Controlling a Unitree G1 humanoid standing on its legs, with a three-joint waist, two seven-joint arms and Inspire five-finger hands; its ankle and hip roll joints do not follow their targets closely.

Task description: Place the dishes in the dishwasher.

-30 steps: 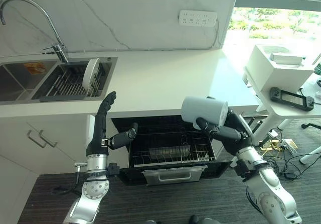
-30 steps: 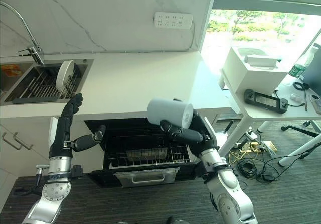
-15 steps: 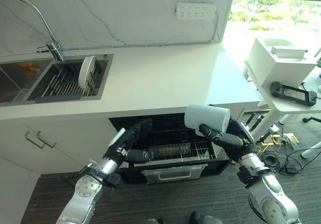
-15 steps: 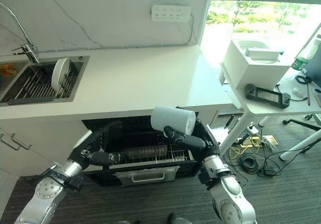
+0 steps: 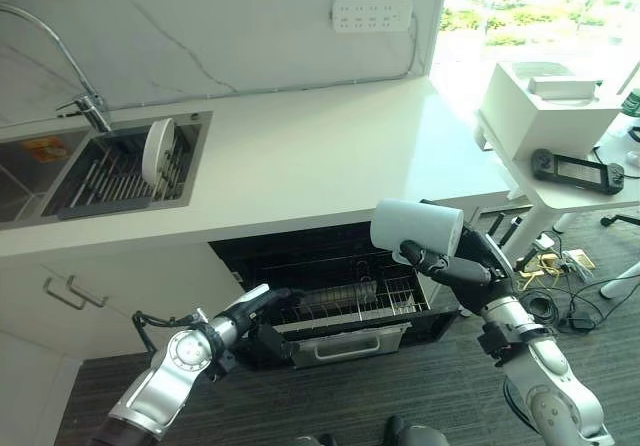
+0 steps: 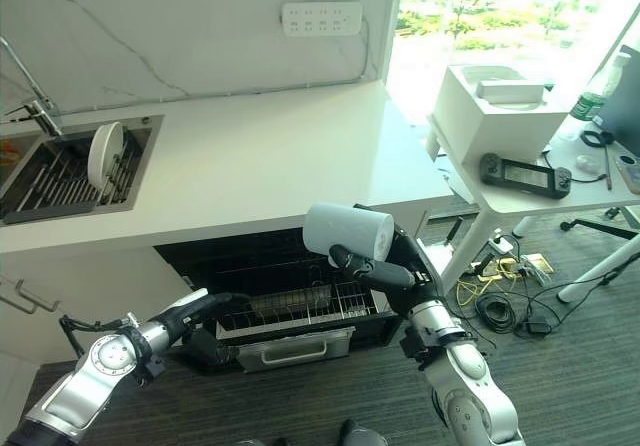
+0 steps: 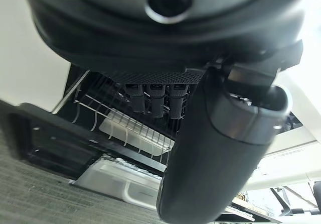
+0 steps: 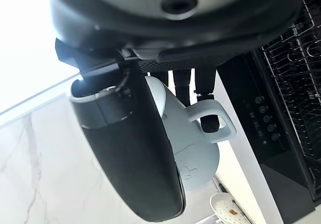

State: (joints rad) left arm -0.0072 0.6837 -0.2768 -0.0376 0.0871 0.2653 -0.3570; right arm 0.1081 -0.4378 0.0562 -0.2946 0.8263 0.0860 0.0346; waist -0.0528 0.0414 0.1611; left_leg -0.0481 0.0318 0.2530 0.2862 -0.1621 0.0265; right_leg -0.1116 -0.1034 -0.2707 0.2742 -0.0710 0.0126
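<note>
White countertop spans the kitchen, with a sink at its left end. Below it, the dishwasher is open and its wire rack is drawn out, apparently without dishes. One plate stands upright in the sink's drainer, not yet loaded. Right hand has its fingers curled round a pale mug, held above the rack's right side. Left hand, fingers extended, reaches to the rack's left front. Loading appears barely begun.
</note>
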